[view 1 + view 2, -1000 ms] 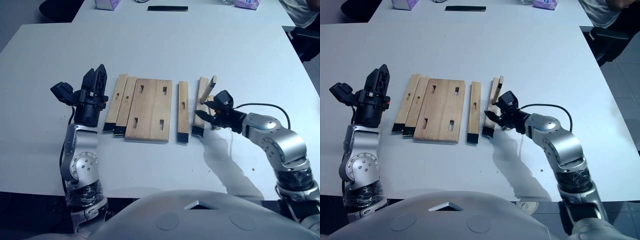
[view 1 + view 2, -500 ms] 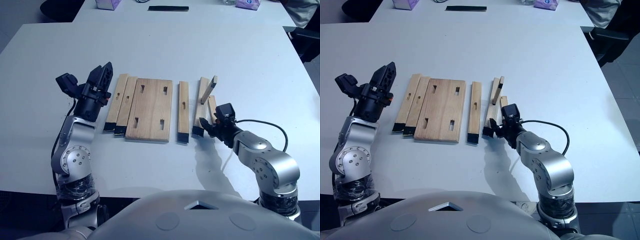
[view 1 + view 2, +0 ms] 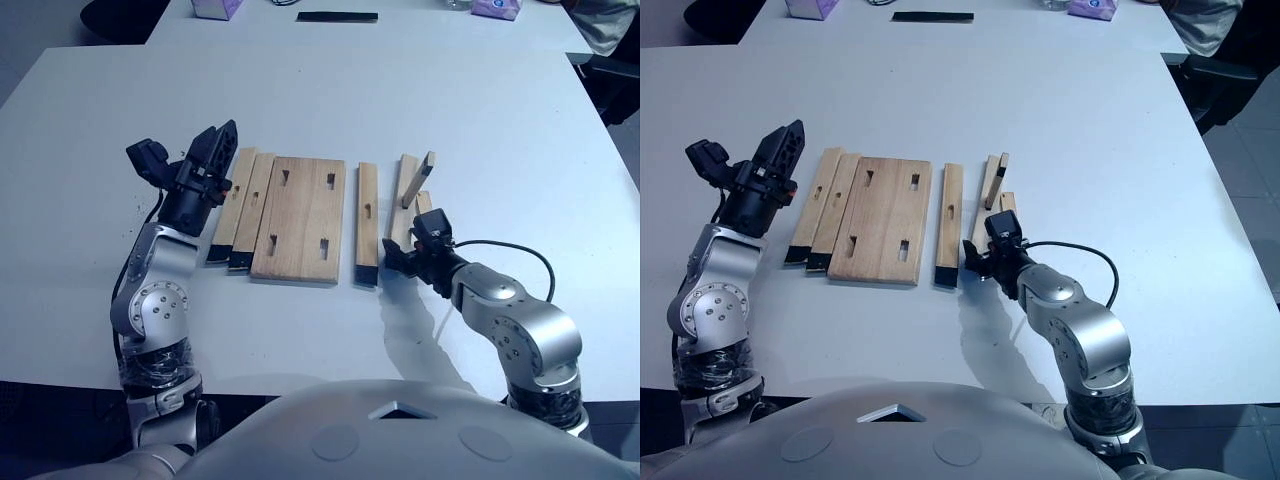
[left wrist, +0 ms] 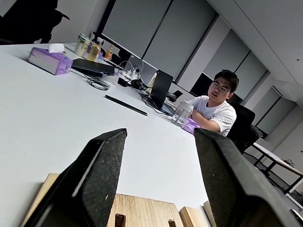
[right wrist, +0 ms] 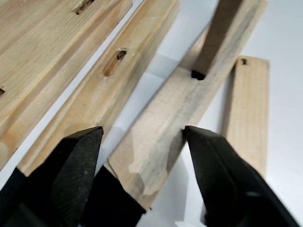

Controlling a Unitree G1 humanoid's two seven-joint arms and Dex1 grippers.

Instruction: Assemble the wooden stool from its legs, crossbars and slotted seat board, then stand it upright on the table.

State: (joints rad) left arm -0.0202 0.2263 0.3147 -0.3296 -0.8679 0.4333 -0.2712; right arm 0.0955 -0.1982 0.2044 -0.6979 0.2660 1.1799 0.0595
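The slotted seat board [image 3: 298, 218] lies flat mid-table. Two black-tipped legs [image 3: 240, 207] lie side by side against its left edge, and a third leg [image 3: 367, 222] lies just to its right. Farther right is a fourth leg [image 3: 404, 200] with a crossbar [image 3: 425, 170] standing tilted in its slot, and a short crossbar [image 3: 424, 204] flat beside it. My right gripper [image 5: 144, 158] is open, its fingers [image 5: 78, 163] straddling that fourth leg's [image 5: 189, 109] black-tipped near end. My left gripper [image 3: 213, 153] hangs open above the table, just left of the two legs.
The white table [image 3: 490, 110] has free room on every side of the parts. A black flat bar [image 3: 337, 17] and two purple tissue boxes [image 3: 215, 8] sit at the far edge. A thin cable [image 3: 500, 243] trails from my right wrist.
My right gripper has slid back toward me and slightly left, from beside the fourth leg's middle down to its black-tipped end. My left gripper has shifted right, closer to the two legs.
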